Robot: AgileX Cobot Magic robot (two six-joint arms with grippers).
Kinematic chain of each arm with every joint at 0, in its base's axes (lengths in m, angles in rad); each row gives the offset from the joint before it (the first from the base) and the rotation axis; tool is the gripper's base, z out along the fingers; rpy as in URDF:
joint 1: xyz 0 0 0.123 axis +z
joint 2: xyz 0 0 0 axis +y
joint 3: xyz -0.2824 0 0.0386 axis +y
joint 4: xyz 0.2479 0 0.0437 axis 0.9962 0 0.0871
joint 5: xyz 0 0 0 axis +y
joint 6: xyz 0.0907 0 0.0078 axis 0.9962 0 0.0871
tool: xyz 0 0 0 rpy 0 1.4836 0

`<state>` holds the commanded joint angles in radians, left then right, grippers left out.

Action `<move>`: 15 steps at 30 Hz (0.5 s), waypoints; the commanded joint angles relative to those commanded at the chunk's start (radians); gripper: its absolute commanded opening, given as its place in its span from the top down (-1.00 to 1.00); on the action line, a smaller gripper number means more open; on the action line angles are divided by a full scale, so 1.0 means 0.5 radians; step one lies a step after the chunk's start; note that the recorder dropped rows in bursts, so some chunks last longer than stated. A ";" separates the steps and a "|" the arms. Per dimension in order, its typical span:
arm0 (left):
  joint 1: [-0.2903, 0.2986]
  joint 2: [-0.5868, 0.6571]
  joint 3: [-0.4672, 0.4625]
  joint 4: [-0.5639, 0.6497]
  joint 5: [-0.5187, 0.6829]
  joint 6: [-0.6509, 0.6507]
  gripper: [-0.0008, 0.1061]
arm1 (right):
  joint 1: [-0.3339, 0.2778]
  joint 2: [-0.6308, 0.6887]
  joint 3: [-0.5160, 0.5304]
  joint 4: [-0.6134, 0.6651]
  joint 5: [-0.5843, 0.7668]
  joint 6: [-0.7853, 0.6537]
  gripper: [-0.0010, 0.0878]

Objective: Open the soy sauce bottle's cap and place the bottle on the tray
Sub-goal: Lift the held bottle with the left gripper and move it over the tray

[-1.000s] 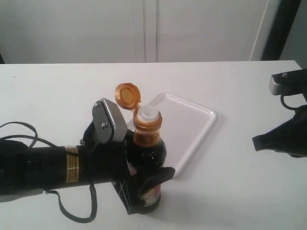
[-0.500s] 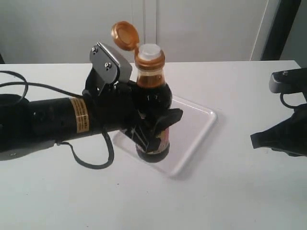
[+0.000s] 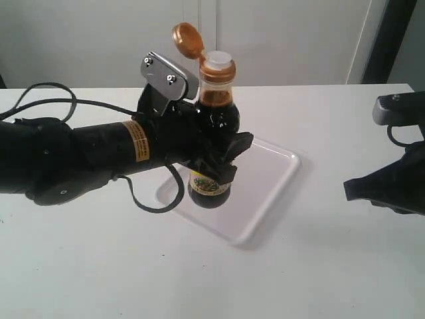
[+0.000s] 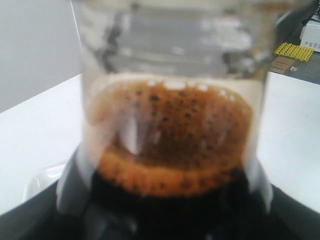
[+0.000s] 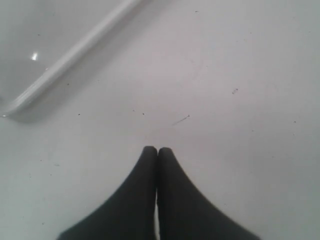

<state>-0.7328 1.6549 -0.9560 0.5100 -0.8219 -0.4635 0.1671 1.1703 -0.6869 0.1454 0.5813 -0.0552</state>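
The soy sauce bottle (image 3: 214,149) hangs upright in the air over the near-left part of the white tray (image 3: 269,176). My left gripper (image 3: 222,154) is shut on its dark body. The orange cap (image 3: 187,38) stands flipped open, leaving the white spout (image 3: 218,64) bare. In the left wrist view the bottle (image 4: 172,150) fills the picture, with foamy brown liquid just below the clear neck. At the right, my right gripper (image 3: 355,189) rests low over the table, shut and empty; its fingertips (image 5: 158,151) touch each other, and the tray rim (image 5: 75,55) shows beyond.
The left arm's black cable (image 3: 143,199) loops down in the air in front of the tray's left corner. A dark post (image 3: 392,40) stands at the back right. A yellow part (image 4: 294,50) lies on a dark surface in the distance.
My left gripper has lifted the bottle off the table and carried it away from the front edge and to the right, over the tray. The right arm has barely moved.
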 joint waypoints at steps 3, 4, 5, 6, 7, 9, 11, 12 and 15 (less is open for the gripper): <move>0.000 0.065 -0.053 -0.076 0.000 0.052 0.99 | 0.000 0.000 0.000 0.000 0.000 0.000 0.98; 0.000 0.090 -0.070 -0.090 0.000 0.061 0.99 | 0.000 0.000 0.000 0.000 -0.004 0.000 0.98; 0.000 0.116 -0.091 -0.097 0.000 0.078 0.99 | 0.000 0.000 0.000 0.000 -0.004 0.000 0.98; 0.000 0.141 -0.114 -0.107 -0.004 0.092 0.99 | 0.000 0.000 0.000 0.000 -0.004 0.000 0.98; 0.000 0.162 -0.127 -0.107 -0.024 0.108 0.99 | 0.000 0.000 0.000 0.000 -0.007 0.000 0.98; 0.000 0.208 -0.156 -0.148 -0.074 0.146 0.99 | 0.000 0.000 0.000 0.000 -0.007 0.000 0.98; 0.000 0.251 -0.184 -0.214 -0.093 0.159 0.99 | 0.000 0.000 0.000 0.000 -0.007 0.000 0.98; 0.000 0.274 -0.205 -0.244 -0.097 0.171 0.99 | 0.000 0.000 0.000 0.000 -0.007 0.000 0.98; 0.000 0.340 -0.247 -0.272 -0.116 0.243 0.99 | 0.000 0.000 0.000 0.000 -0.012 0.000 0.98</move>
<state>-0.7328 1.8252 -1.0795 0.3739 -0.8800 -0.3421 0.1671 1.1703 -0.6869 0.1454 0.5755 -0.0552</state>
